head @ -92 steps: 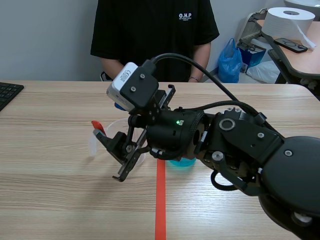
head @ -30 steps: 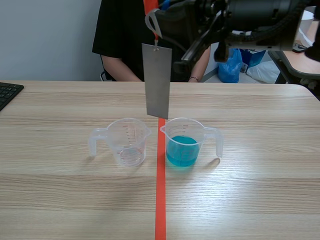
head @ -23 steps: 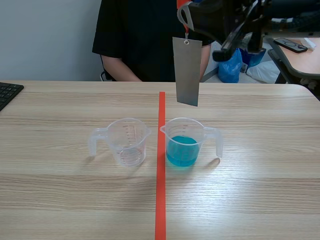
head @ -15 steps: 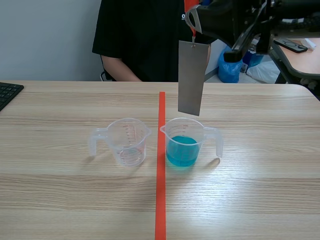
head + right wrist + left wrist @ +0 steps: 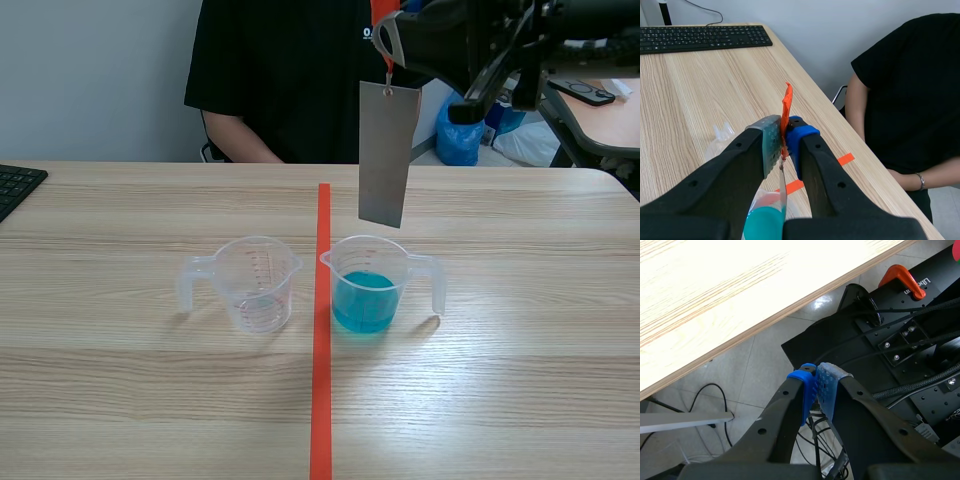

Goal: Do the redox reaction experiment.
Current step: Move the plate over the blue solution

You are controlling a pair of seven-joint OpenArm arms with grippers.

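Note:
A grey metal sheet [image 5: 386, 155] hangs upright from an orange-red tab [image 5: 381, 25], and my right gripper [image 5: 388, 42] is shut on that tab high above the table. The sheet's lower edge hovers just above a clear beaker of blue liquid [image 5: 368, 287]. An empty clear beaker [image 5: 254, 284] stands to its left. In the right wrist view the tab [image 5: 786, 109] sits pinched in the right gripper [image 5: 784, 136], with the sheet [image 5: 782, 192] edge-on over the blue liquid [image 5: 763, 220]. My left gripper [image 5: 817, 390] is shut on nothing, off the table's edge [image 5: 755, 322].
An orange-red tape line [image 5: 321, 350] runs between the two beakers. A person in a black shirt [image 5: 300, 70] sits across the table. A black keyboard [image 5: 14, 186] lies at the far left. The left gripper faces the floor and the robot's base [image 5: 900, 340].
The right gripper carried the hanging sheet rightward, from over the tape line to above the blue beaker. It has barely moved in the last half second.

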